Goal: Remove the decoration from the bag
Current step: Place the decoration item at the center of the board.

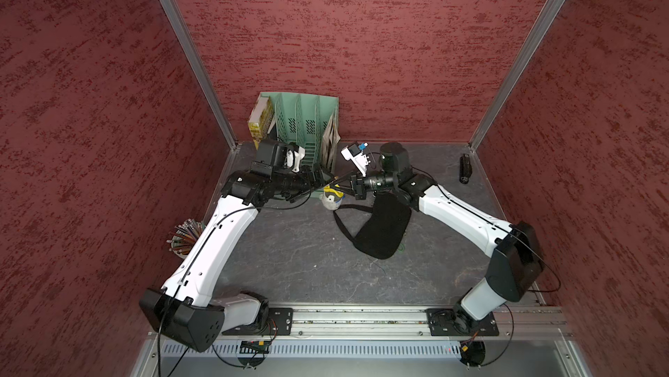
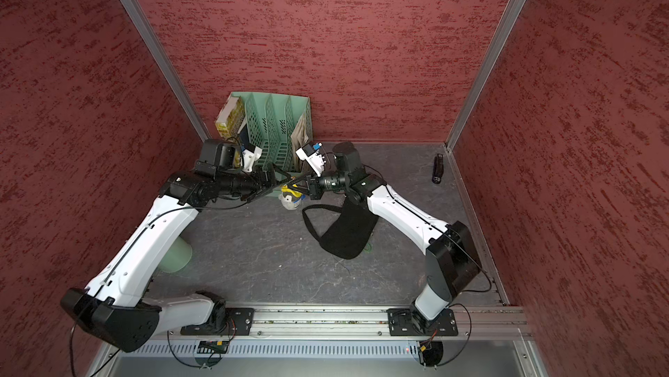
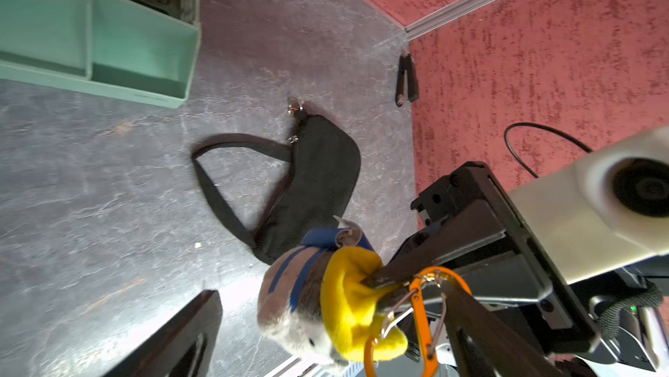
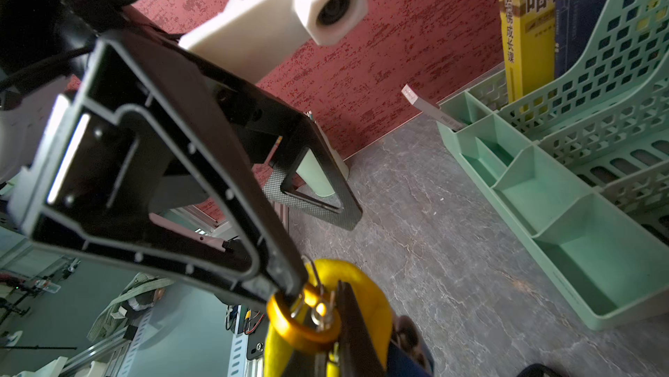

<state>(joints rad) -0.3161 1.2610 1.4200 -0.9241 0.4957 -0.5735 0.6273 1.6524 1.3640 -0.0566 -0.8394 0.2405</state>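
The decoration (image 1: 333, 199) is a small grey plush with blue stripes, a yellow hat (image 3: 351, 299) and an orange carabiner (image 3: 420, 317). It hangs above the table, apart from the bag. My right gripper (image 3: 374, 277) is shut on the yellow hat next to the carabiner (image 4: 300, 328). My left gripper (image 3: 329, 288) stands wide open around the plush, and one of its fingers (image 4: 282, 274) reaches into the carabiner loop. The black bag (image 1: 383, 226) lies flat on the table with its strap (image 3: 221, 205) looped out; both top views show it, as does the left wrist view (image 3: 322, 176).
A green file organizer (image 1: 300, 121) with books stands at the back, its front trays (image 3: 137, 56) just behind the grippers. A pen cup (image 1: 182, 237) sits under the left arm. A small black stapler-like object (image 1: 465, 169) lies at the back right by the wall.
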